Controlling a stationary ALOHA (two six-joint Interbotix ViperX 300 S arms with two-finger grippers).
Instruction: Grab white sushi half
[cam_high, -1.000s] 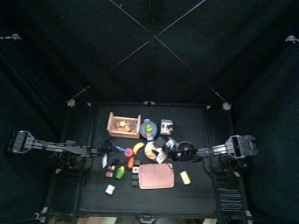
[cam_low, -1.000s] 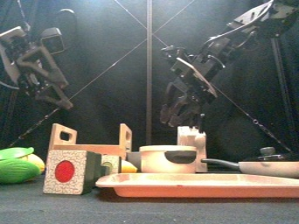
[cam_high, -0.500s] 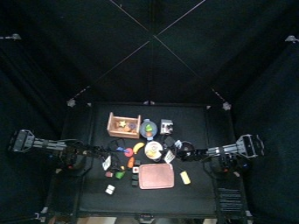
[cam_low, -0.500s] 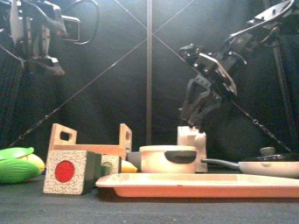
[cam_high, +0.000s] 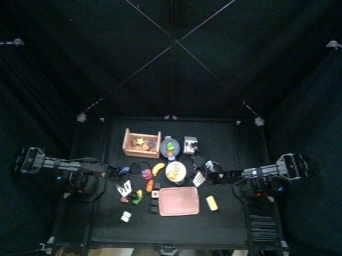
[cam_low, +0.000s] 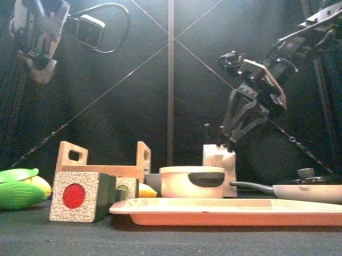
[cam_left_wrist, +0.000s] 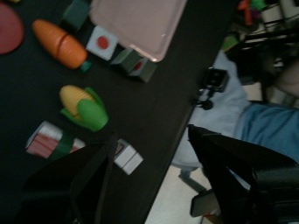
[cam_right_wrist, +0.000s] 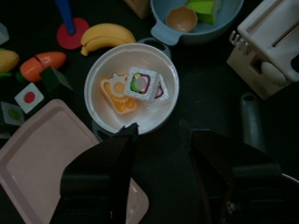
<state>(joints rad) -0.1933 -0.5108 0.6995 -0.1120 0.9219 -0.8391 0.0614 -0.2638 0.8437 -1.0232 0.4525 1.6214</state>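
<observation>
The white sushi half (cam_high: 126, 215) is a tiny white chunk lying alone on the black table near its front left, left of the pink board (cam_high: 181, 203). In the left wrist view it (cam_left_wrist: 126, 157) lies close to the table's edge, nearer my fingers than the corn. My left gripper (cam_high: 96, 184) is open and empty, held high at the table's left side (cam_left_wrist: 152, 142). My right gripper (cam_high: 225, 181) is open and empty beside the white pot, behind the board. In the front view the sushi half is hidden.
A wooden crate (cam_high: 138, 142) stands at the back. A yellow oblong piece (cam_high: 211, 203) lies right of the board. Corn (cam_left_wrist: 84, 107), a carrot (cam_left_wrist: 61, 44), a banana (cam_right_wrist: 105, 37), a blue bowl (cam_right_wrist: 193, 17) and a pan handle (cam_right_wrist: 251, 114) crowd the middle.
My left arm has moved toward the table's front. My right arm has pulled back to the right, away from the table's middle. Nothing on the table has moved.
</observation>
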